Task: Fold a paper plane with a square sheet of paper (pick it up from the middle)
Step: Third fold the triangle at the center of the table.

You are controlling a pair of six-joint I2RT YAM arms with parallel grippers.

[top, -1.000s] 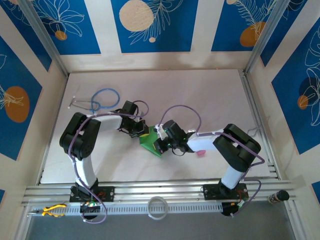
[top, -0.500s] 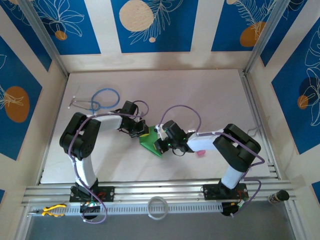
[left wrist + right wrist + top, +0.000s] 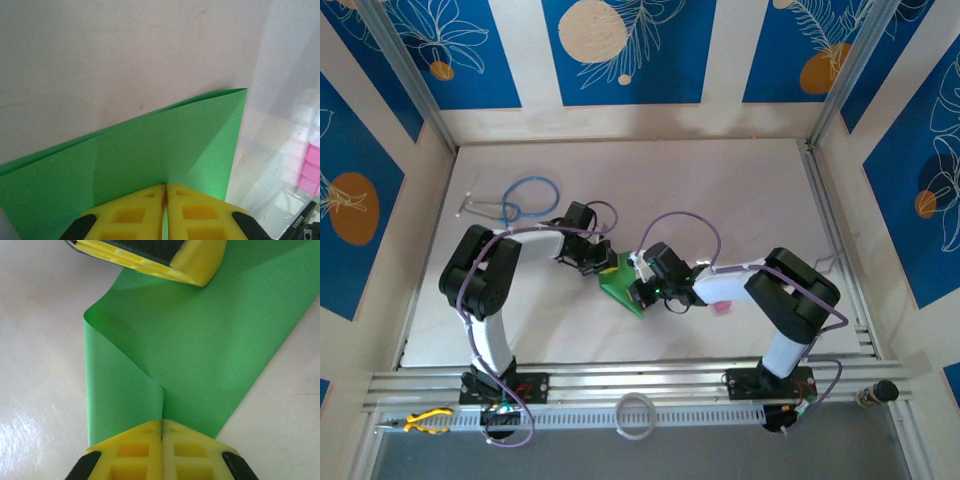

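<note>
The square sheet of paper is bright green and folded into a narrower creased shape, lying mid-table between the two grippers. My left gripper is nearly shut on its far edge; in the left wrist view the yellow fingertips rest on the green sheet, which runs out to a pointed corner. My right gripper is shut on the near side; in the right wrist view it pinches a turned-over flap of the paper. The left gripper's yellow fingers rest on the paper's far end.
A blue-tubed stethoscope lies at the back left. A small pink segmented block sits beside the right forearm, seen blurred in the left wrist view. Yellow pliers and a white ring lie on the front rail.
</note>
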